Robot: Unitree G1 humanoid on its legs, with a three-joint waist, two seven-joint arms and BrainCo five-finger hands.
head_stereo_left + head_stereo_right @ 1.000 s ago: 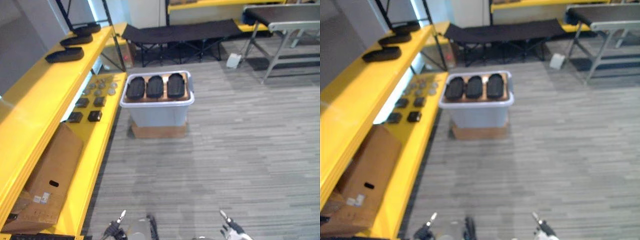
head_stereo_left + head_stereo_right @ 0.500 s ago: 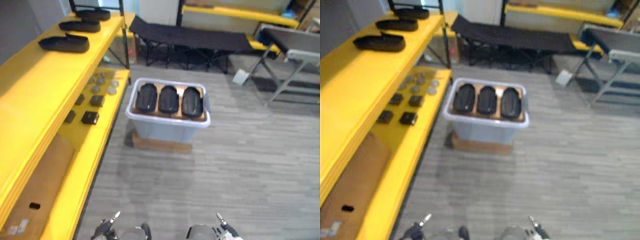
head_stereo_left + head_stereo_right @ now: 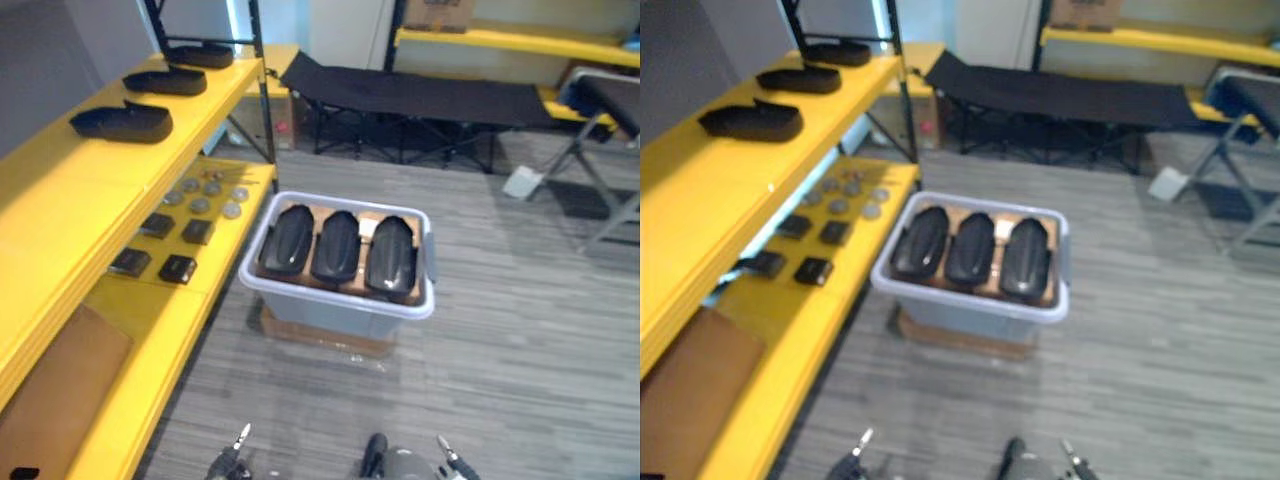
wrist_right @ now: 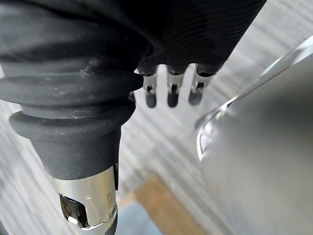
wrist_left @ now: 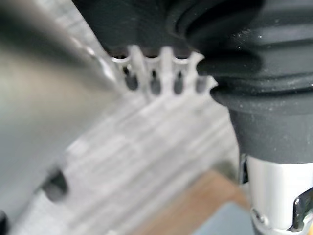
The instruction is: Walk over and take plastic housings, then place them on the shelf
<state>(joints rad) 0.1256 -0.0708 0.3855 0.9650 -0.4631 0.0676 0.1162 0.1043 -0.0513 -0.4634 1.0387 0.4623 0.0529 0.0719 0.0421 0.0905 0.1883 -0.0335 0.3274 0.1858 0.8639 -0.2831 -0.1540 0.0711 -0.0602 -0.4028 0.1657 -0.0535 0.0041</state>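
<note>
Three black plastic housings (image 3: 336, 246) were seen lying side by side in a grey bin (image 3: 340, 318), which was set on a flat cardboard base (image 3: 322, 338) on the grey plank floor (image 3: 520, 330). The bin was placed just beside the lower board of a yellow shelf (image 3: 60, 200). Three more housings (image 3: 122, 122) were laid in a row on the upper board. Small black blocks (image 3: 178, 268) and round grey discs (image 3: 205, 195) were spread on the lower board, with a cardboard box (image 3: 55, 385) nearer the robot. A black folding cot (image 3: 410, 98) was stood behind the bin.

The left hand (image 5: 167, 61) and the right hand (image 4: 171, 90) were held low over open floor, well apart from the bin, their fingers straight and nothing grasped.

Compared with a second earlier, the whole scene was shifted: the bin was shown nearer and lower in the head views, while the housings in it were left in the same order.
</note>
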